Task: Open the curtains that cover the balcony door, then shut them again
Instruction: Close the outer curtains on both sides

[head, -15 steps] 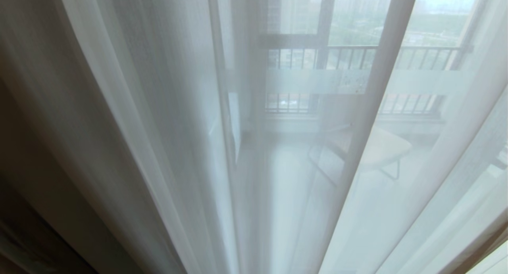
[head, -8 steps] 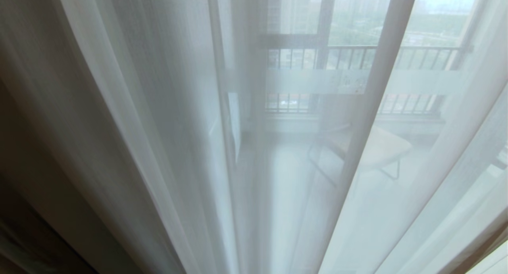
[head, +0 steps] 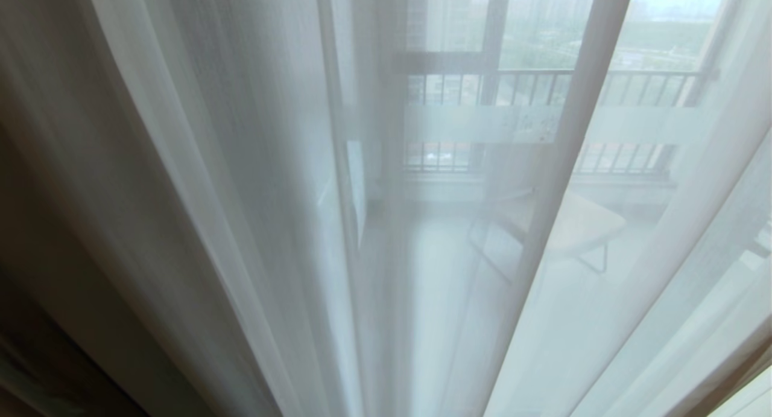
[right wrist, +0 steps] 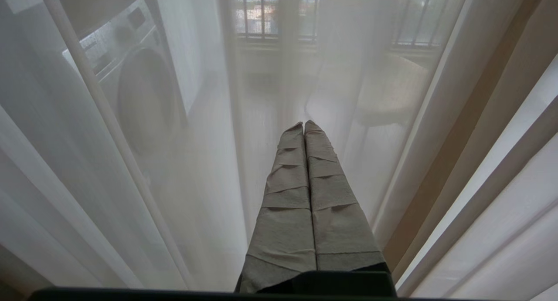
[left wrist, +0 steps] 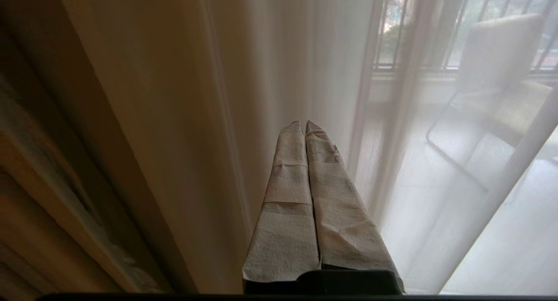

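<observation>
Item: curtains [head: 253, 181], two layers. The sheer white layer hangs drawn across the whole head view in long folds that fan toward the floor. The opaque beige-grey layer is bunched at the far left edge [left wrist: 65, 161] and shows again as a strip at the far right [right wrist: 479, 118]. Judged closed; the opening step is not yet done.

Item: balcony door [head: 392, 163]. Dark-framed glass directly behind the sheer, its frosted band [head: 482, 124] faintly legible through the fabric. Fully covered by the voile, hence soft in outline.

Item: left gripper [left wrist: 304, 126]. Paper-wrapped fingers [left wrist: 290, 161] pressed flat together, nothing between them. It points at the sheer close to where the opaque drape begins, apart from the cloth as far as can be told (a likely place to part or push the fabric sideways, though that is only a judgement).

Item: right gripper [right wrist: 304, 126]. Same wrapped fingers, likewise pinched together and empty, aimed at the sheer near its middle folds. Neither arm appears in the head view.

Item: beyond the glass, seen through voile. A pale chair [head: 579, 224] on the balcony floor, a washing machine [right wrist: 130, 87] at one side, and the outer railing [head: 603, 88] with city haze behind.
</observation>
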